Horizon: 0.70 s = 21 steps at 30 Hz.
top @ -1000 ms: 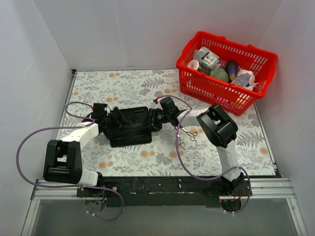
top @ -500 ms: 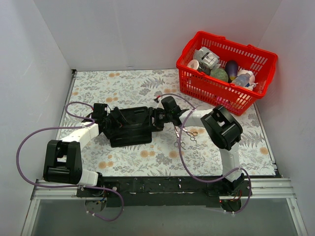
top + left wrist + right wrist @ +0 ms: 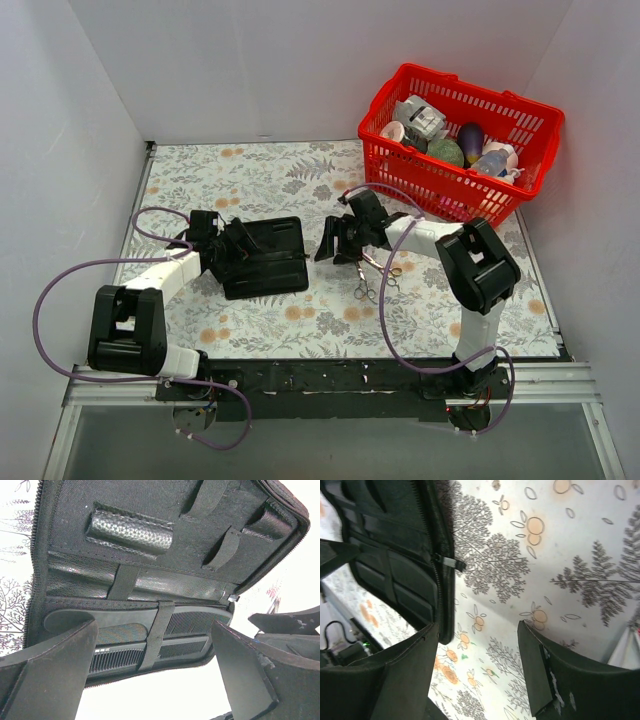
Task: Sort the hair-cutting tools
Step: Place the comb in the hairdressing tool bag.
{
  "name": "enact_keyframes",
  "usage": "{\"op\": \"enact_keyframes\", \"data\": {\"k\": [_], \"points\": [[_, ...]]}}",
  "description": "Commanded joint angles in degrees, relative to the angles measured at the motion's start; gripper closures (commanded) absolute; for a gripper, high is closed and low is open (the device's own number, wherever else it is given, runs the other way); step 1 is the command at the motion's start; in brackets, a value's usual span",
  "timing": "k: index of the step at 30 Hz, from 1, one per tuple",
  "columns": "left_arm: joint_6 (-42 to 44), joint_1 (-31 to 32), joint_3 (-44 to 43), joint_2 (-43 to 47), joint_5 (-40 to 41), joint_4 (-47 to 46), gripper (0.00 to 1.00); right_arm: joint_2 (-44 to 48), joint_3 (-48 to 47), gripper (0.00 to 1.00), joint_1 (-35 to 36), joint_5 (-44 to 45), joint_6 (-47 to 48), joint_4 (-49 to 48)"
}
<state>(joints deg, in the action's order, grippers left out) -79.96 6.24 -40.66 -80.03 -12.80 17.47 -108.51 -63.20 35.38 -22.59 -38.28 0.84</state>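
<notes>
standing parted — left fingers (image 3: 50, 670) and right fingers (image 3: 545, 680), either side of the case (image 3: 265, 255).

- One black folding case (image 3: 270, 265) on the worktop (image 3: 300, 318).
- Scissors (image 3: 373, 280): two silver pairs, as far as can be told, because they lie close together and look small.
- Two black combs (image 3: 120, 655) can be seen in the case.
- One red basket (image 3: 440, 190), its contents too jumbled to count.
- Two claws: the left claw (image 3: 224, 250) and the right claw (image 3: 328, 248).
</notes>
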Motion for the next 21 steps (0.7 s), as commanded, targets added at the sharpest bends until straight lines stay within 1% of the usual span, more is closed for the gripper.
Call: {"op": "enact_keyframes", "data": {"k": [1, 3, 4, 6, 7, 10, 11, 12, 14, 16, 20, 21], "points": [[0.25, 0.18, -0.02, 2.07, 1.20, 1.25, 0.02, 1.55, -9.10, 0.29, 0.22, 7.81, 10.76, 13.63], [0.16, 0.18, -1.78, 2.77, 0.50, 2.29, 0.02, -0.03, -13.77, 0.29, 0.13, 9.31, 14.70, 17.07], [0.16, 0.18, -2.48, 2.95, 0.14, 2.65, 0.02, -0.82, -18.49, 0.29, 0.05, 9.40, 15.86, 20.05], [-0.02, 0.18, -5.29, 3.83, -0.82, 4.22, 0.02, -3.02, -21.86, 0.29, -0.04, 9.06, 18.05, 21.39], [-0.19, 0.18, -6.17, 4.09, -1.26, 4.93, 0.02, -3.81, -25.36, 0.29, -0.13, 8.62, 18.59, 21.39], [-0.63, 0.18, -10.48, 6.20, -2.85, 7.39, 0.02, -8.02, -30.39, 0.29, -0.48, 5.90, 20.35, 21.66], [-0.81, 0.18, -11.44, 6.81, -3.02, 8.18, 0.02, -10.91, -33.80, 0.29, -0.66, 4.58, 20.87, 21.75], [-0.72, 0.18, -13.80, 8.03, -3.02, 10.02, 0.02, -12.24, -35.05, 0.29, -0.83, 1.87, 20.88, 21.83], [-0.37, 0.18, -15.84, 9.10, -2.32, 12.22, 0.02, -15.92, -37.07, 0.29, -1.27, -1.39, 20.71, 20.52], [0.68, 0.18, -18.64, 10.59, -0.75, 15.39, 0.02, -17.52, -37.00, 0.29, -1.71, -4.65, 20.44, 17.54], [1.65, 0.18, -20.77, 13.49, 1.63, 19.35, 0.02, -19.89, -34.89, 0.29, -2.59, -9.22, 21.23, 10.78], [1.74, 0.18, -20.86, 14.02, 1.98, 20.40, 0.02, -20.07, -33.06, 0.29, -2.85, -12.19, 21.23, 7.11]]}}
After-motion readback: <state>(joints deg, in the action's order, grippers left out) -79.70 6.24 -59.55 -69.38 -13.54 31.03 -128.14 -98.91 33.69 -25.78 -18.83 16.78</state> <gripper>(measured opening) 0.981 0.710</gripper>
